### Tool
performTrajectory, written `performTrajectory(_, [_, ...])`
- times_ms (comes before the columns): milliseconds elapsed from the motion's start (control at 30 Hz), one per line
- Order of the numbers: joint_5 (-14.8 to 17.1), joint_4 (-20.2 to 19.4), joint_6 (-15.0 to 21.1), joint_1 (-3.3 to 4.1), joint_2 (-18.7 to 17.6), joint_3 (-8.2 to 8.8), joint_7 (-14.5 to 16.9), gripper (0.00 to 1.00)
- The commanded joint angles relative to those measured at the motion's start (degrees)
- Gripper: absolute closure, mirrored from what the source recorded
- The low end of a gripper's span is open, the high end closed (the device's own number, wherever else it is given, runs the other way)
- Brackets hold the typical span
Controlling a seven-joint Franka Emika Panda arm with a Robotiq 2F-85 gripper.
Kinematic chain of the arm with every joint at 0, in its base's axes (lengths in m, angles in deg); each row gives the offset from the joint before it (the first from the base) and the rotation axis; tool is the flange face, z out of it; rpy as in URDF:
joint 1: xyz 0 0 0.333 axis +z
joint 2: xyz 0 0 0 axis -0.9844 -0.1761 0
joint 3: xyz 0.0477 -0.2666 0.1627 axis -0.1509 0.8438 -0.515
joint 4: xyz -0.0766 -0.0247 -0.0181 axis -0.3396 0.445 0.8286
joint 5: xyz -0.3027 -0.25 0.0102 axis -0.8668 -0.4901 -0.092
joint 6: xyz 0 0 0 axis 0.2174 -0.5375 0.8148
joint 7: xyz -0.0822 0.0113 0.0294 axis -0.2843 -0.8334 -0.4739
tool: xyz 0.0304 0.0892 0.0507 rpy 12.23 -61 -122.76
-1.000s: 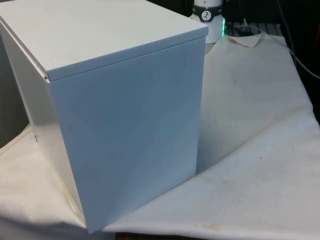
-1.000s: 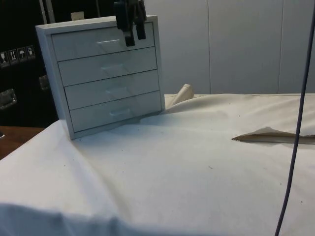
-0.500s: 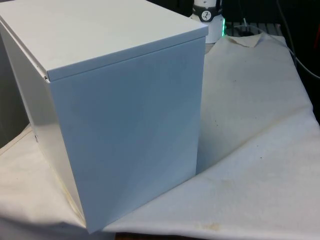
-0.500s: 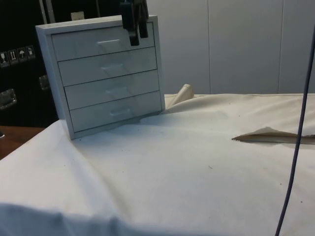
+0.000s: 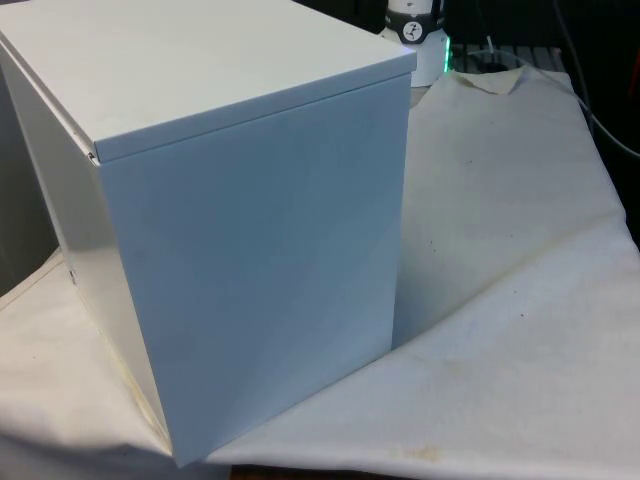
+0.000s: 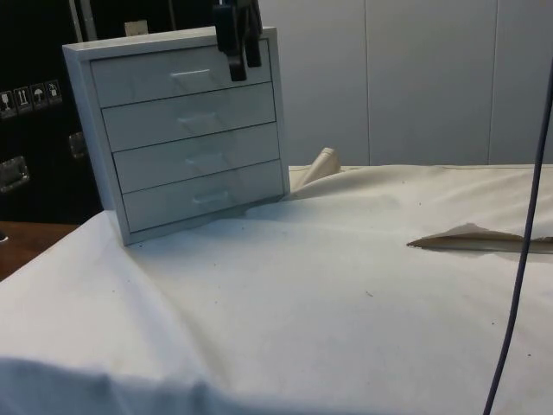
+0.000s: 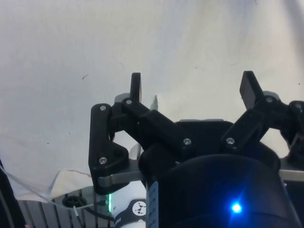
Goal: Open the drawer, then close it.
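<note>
A white chest of drawers (image 6: 186, 138) stands at the table's end near the dark cabinets, its several drawers all closed flush. In the front view it turns its plain back and side (image 5: 250, 230). The top drawer (image 6: 147, 76) has a small white handle (image 6: 190, 75). My black gripper (image 6: 244, 67) hangs in front of that drawer's far end, beside the handle and apart from it. In the wrist view the gripper (image 7: 191, 80) is open, its fingers (image 7: 136, 83) spread wide over white cloth with nothing between them.
A raised fold in the cloth (image 6: 471, 235) lies on the side view's right, and a dark cable (image 6: 518, 259) hangs down in front of it. A rolled cloth edge (image 6: 324, 160) sits behind the chest. The robot's base (image 5: 415, 25) stands behind the chest.
In the side view the gripper has shifted slightly away from the handle. The drawers have not moved.
</note>
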Motion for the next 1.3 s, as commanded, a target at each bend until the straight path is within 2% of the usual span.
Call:
performTrajectory(0, [-0.1, -0.2, 0.2, 0.00, 0.2, -0.06, 0.0, 0.00])
performTrajectory(233, [0.0, -0.1, 0.0, 0.06, -0.1, -0.52, 1.3, 0.00])
performTrajectory(533, [-0.3, 0.0, 0.2, 0.11, 0.1, -0.74, 5.8, 0.00])
performTrajectory(567, [0.0, 0.0, 0.0, 0.06, -0.1, -0.63, 5.5, 0.00])
performTrajectory(667, [-0.3, 0.1, 0.2, 0.11, 0.1, -0.74, 7.6, 0.00])
performTrajectory(833, [0.0, 0.1, 0.1, 0.06, -0.1, -0.63, 9.2, 0.00])
performTrajectory(1267, [-0.3, -0.1, 1.5, -0.06, 0.2, -0.57, 15.5, 0.00])
